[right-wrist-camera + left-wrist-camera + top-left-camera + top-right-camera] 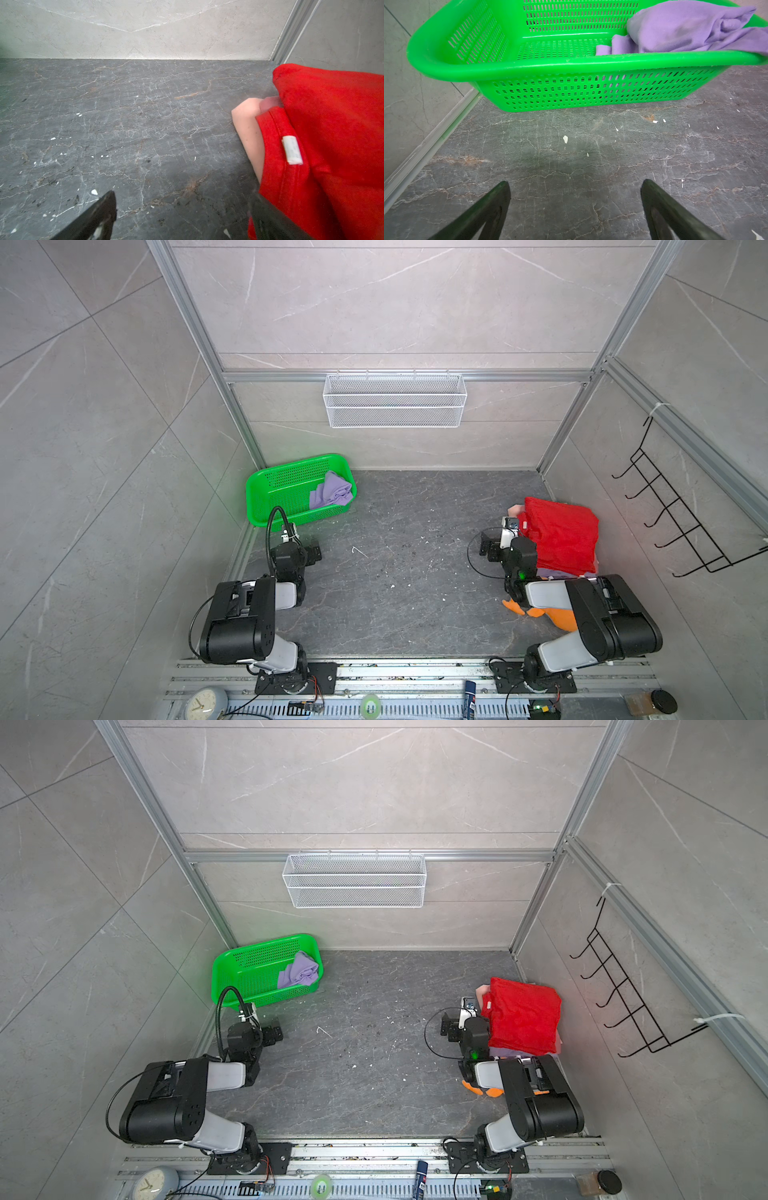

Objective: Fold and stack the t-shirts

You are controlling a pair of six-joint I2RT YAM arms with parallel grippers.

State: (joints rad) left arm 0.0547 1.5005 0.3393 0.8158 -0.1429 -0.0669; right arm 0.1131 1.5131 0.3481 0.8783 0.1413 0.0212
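Loosely crumpled lavender t-shirt (332,491); red t-shirt (561,535) folded; left gripper (575,182), right gripper (184,195) spread

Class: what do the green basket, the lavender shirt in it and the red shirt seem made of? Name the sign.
Green basket: glossy moulded plastic; shiny rim, punched slots. Lavender t-shirt: soft matte knit, probably cotton; limp folds. Red t-shirt: similar matte cloth; stitched hem, sewn tag.

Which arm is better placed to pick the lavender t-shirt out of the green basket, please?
Left: the left gripper, open, faces the green basket holding the lavender t-shirt; the right gripper is far off beside the red t-shirt.
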